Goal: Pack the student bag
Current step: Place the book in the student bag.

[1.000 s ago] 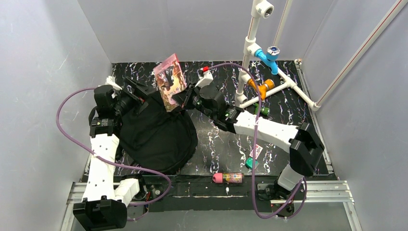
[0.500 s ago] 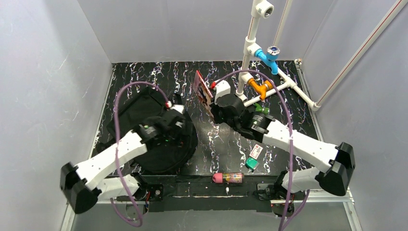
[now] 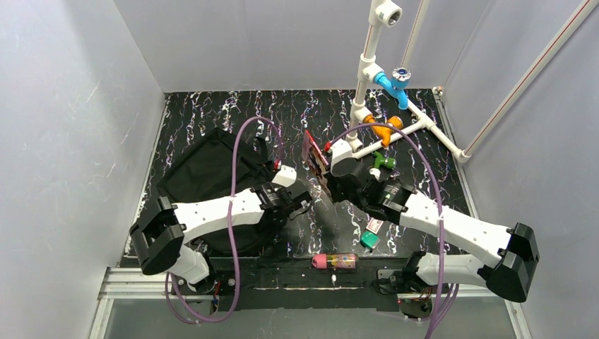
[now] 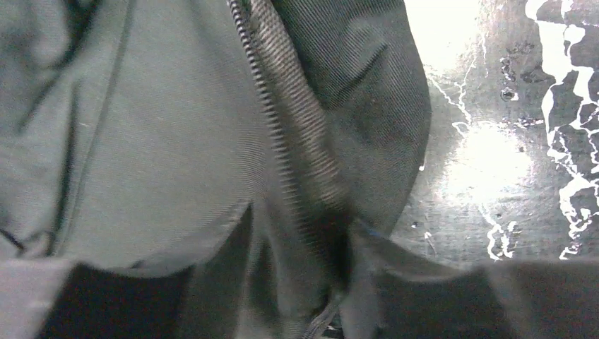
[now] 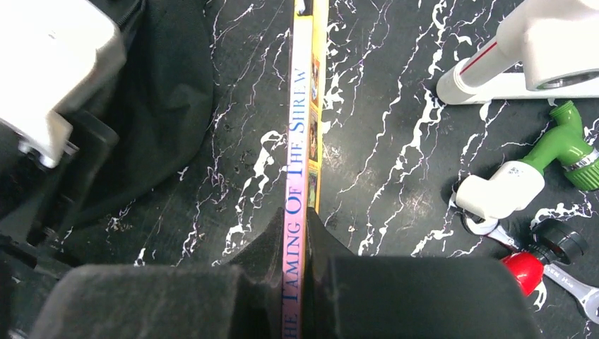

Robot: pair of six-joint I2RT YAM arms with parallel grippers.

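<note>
Book-loading step: right end effector holds a paperback to the right of the student bag, w/ left end effector at the bag's zip.

Right end effector is pressed onto the book, "The Taming of the Shrew", held on edge, spine up, just beside the bag's right rim. The bag lies slumped on the tabletop, left of centre. Left end effector sits over the zipper; fabric bunches btwn its fingers, maybe a pinch, but view's too blurred, cannot tell. Next move prob. needs the mouth lifted open, then the book tipped and slid in leftward. Room: bare tabletop btwn bag and book; PVC pipe frame and green fitting crowd the right side, so swing stays left.
</note>
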